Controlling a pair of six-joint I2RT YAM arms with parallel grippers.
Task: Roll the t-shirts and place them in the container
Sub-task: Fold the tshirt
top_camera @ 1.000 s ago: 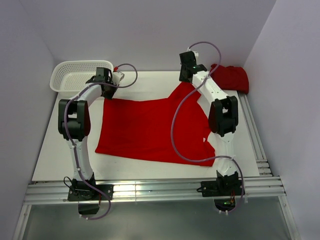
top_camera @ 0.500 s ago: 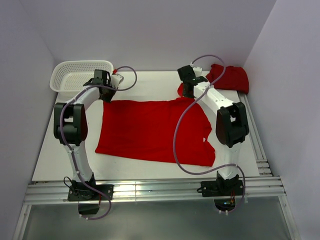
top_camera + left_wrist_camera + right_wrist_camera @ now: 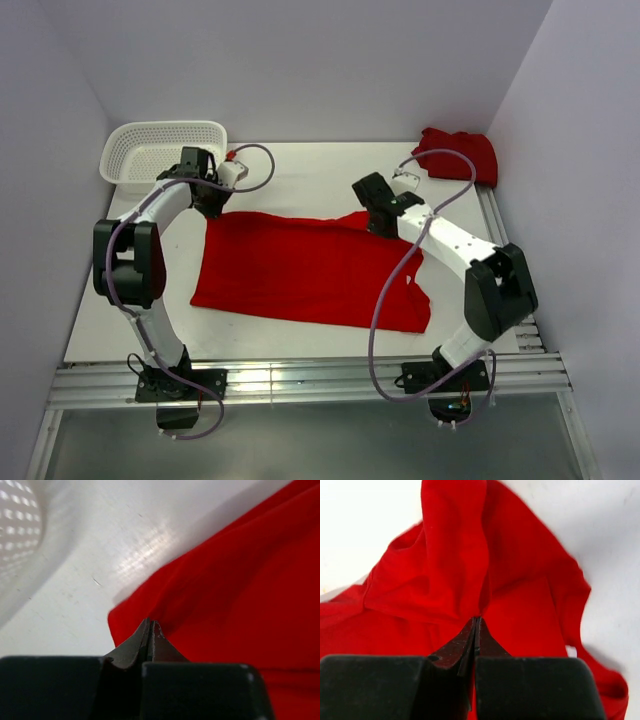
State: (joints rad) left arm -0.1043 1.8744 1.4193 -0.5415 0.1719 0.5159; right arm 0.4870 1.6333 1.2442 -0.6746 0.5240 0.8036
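One red t-shirt (image 3: 300,270) lies spread across the middle of the white table (image 3: 300,170). My left gripper (image 3: 212,205) is shut on its far left corner. In the left wrist view the jaws (image 3: 151,622) meet on the cloth's edge (image 3: 240,580). My right gripper (image 3: 372,215) is shut on the far right edge, beside the sleeve. The right wrist view has folds of red cloth (image 3: 450,570) running into the shut fingertips (image 3: 476,619). A second red t-shirt (image 3: 458,155) sits bunched at the far right corner.
A white mesh basket (image 3: 130,145) stands at the far left corner, just behind my left gripper, and shows blurred in the left wrist view (image 3: 15,525). An aluminium rail (image 3: 300,380) runs along the near edge by the arm bases.
Both grippers have moved toward the near edge, drawing the shirt's far edge with them. The right gripper came furthest, and the raised peak of cloth it held has dropped down.
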